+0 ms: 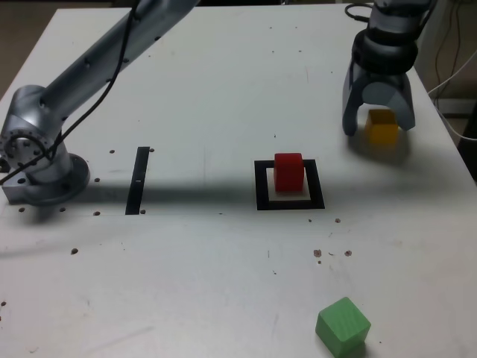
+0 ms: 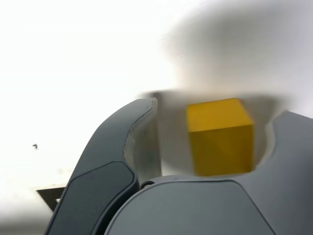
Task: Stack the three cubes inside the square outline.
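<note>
The yellow cube [image 1: 382,127] sits on the white table at the far right of the exterior view, between the fingers of my gripper [image 1: 378,125], which reaches down over it. In the wrist view the yellow cube [image 2: 221,137] lies inside the gripper [image 2: 218,111]. One finger is close to it, and a clear gap remains on the other side, so the gripper is open. The red cube [image 1: 288,171] stands inside the square outline [image 1: 261,186] near the table's middle. The green cube [image 1: 343,326] lies tilted near the front edge.
A thin black bar [image 1: 138,179] lies to the exterior view's left of the square. The arm's base [image 1: 37,160] stands at the table's left edge. Cables hang beyond the table's right edge [image 1: 455,82].
</note>
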